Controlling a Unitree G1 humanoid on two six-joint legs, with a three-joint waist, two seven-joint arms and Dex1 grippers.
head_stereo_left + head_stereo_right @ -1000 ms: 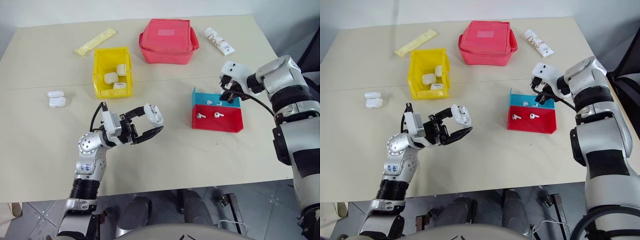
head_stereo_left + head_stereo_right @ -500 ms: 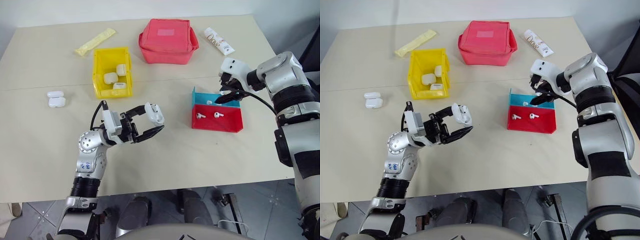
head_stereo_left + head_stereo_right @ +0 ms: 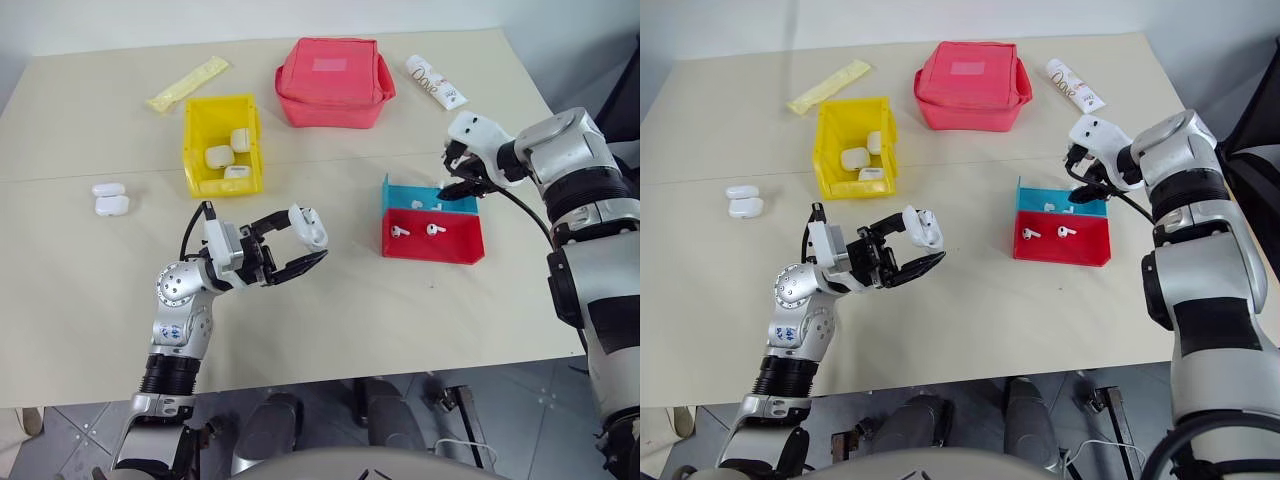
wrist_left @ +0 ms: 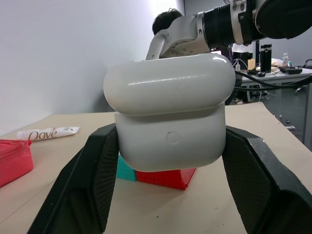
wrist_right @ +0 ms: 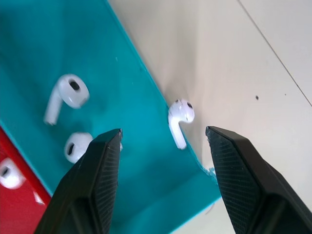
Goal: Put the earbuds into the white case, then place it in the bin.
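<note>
My left gripper (image 3: 312,246) is shut on a white case (image 3: 309,226), lid open, held above the table's middle; the case (image 4: 168,122) sits between both fingers in the left wrist view. My right gripper (image 3: 456,187) hangs open over the far corner of the blue tray (image 3: 404,193). One of the earbuds (image 5: 179,117) lies at that tray's edge between the open fingers, with two more earbuds (image 5: 66,95) on the blue floor. Two earbuds (image 3: 400,231) lie in the red tray (image 3: 462,243). The yellow bin (image 3: 197,140) at the back left holds three cases.
One more white case lies on the table at the far left. A red zip pouch (image 3: 333,80), a Dove tube (image 3: 437,82) and a yellow sachet (image 3: 188,83) lie along the back of the table.
My right gripper's fingers have opened over the blue tray's far corner. The left gripper and its case have stayed put.
</note>
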